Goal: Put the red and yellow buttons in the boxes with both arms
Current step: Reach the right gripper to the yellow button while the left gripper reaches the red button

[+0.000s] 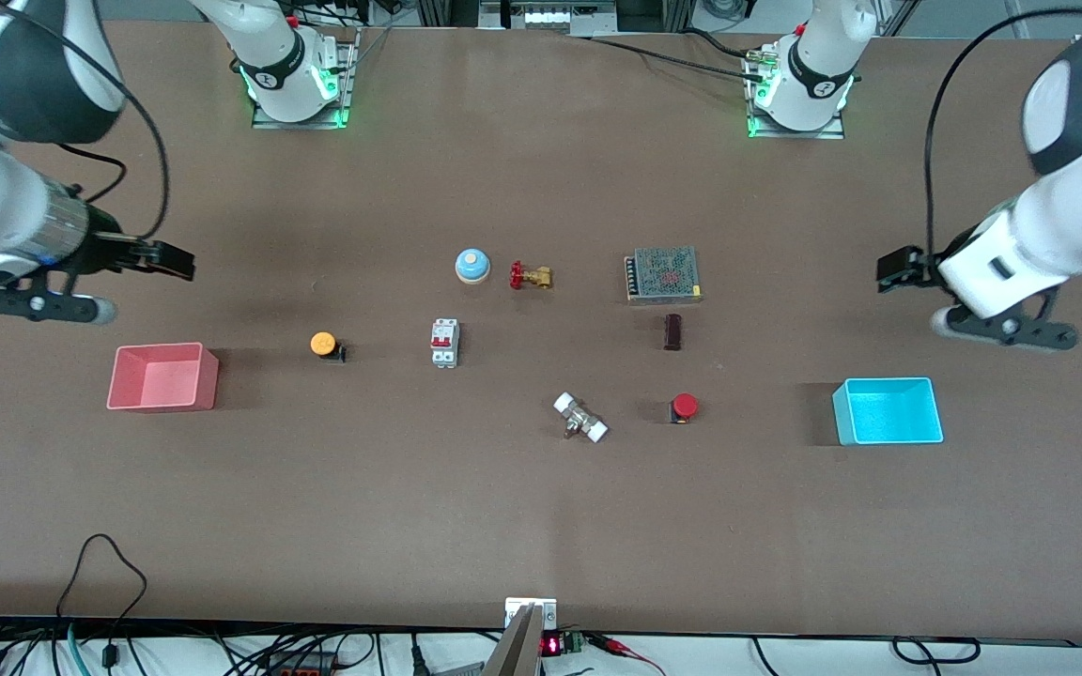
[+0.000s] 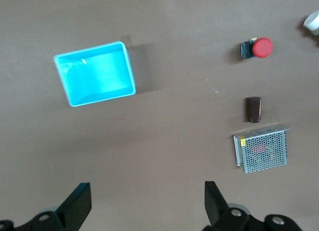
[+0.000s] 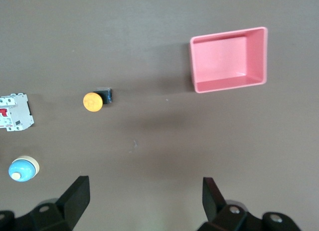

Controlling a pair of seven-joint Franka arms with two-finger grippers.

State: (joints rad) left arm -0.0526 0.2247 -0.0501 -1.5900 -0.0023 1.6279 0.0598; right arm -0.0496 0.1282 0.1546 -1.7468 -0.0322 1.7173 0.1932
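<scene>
The yellow button (image 1: pixel 323 345) (image 3: pixel 93 101) lies on the table beside the empty pink box (image 1: pixel 163 377) (image 3: pixel 229 59). The red button (image 1: pixel 684 407) (image 2: pixel 261 48) lies between the table's middle and the empty cyan box (image 1: pixel 888 411) (image 2: pixel 94 74). My right gripper (image 1: pixel 170 258) (image 3: pixel 147 201) is open and empty, up over bare table at the right arm's end. My left gripper (image 1: pixel 893 272) (image 2: pixel 148 203) is open and empty, up over bare table at the left arm's end.
Mid-table stand a blue bell (image 1: pixel 471 266), a red-handled brass valve (image 1: pixel 530 276), a white circuit breaker (image 1: pixel 445 343), a mesh-covered power supply (image 1: pixel 662 274), a small dark block (image 1: pixel 673 331) and a white-ended fitting (image 1: pixel 580 418).
</scene>
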